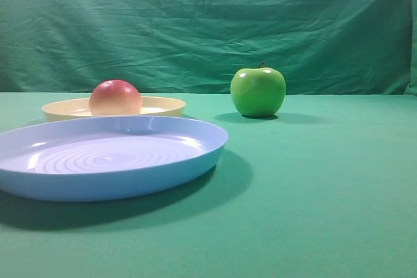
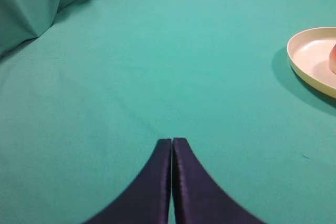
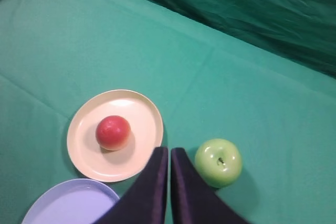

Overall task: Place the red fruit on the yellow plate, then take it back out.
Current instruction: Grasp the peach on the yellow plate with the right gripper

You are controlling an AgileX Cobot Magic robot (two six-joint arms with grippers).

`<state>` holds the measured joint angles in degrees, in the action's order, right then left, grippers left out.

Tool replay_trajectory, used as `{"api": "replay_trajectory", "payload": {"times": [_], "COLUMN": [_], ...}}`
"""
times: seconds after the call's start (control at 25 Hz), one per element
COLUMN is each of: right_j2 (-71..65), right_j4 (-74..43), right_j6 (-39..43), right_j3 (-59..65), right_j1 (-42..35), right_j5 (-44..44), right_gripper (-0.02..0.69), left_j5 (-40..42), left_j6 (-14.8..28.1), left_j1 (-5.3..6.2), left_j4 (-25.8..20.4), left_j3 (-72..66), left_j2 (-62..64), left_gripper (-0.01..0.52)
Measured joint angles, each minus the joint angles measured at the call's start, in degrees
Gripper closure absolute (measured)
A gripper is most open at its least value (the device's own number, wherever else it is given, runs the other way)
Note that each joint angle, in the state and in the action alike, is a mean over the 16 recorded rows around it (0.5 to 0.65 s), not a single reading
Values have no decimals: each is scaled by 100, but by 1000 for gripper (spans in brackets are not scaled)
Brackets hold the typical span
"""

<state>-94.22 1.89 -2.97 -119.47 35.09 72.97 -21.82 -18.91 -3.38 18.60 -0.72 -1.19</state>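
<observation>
We see the red fruit (image 3: 113, 132) resting inside the yellow plate (image 3: 139, 116), slightly left of the plate's centre in the right wrist view, with its red top uppermost and a paler base just visible. Nothing touches the fruit. The plate lies flat on the green cloth-covered surface (image 1: 326, 193). In the exterior high view a light-blue plate (image 1: 130, 180) with concentric rings lies nearer the camera and partly hides the yellow plate's front rim. We cannot tell whether the two rims touch. A glossy green apple (image 1: 258, 92) stands upright, stem up, on the surface to the right of the yellow plate, apart from it. A draped green backdrop (image 1: 208, 24) closes the scene behind.

The right end effector (image 3: 169, 153) is clenched with its two dark fingers pressed nearly together, gripping nothing. It hangs above the surface, between the yellow plate's rim and the green apple as seen from its own camera. The left end effector (image 2: 172, 142) is likewise clenched and empty, over bare cloth well to the left of the yellow plate, whose edge enters the left wrist view at the right border.
</observation>
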Motion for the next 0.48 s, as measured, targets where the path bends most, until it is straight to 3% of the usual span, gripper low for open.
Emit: {"api": "replay_trajectory", "payload": {"times": [0.48], "right_j2": [2329], "right_j4": [-638], "right_j6": [230], "right_j3": [2529], "right_j1": [-262], "right_j5": [-279], "right_gripper": [665], "left_j5": [0], "left_j6": [0], "left_j1": [0], "left_j4": [0], "left_j3": [0], "left_j2": [0], "left_gripper": [514]}}
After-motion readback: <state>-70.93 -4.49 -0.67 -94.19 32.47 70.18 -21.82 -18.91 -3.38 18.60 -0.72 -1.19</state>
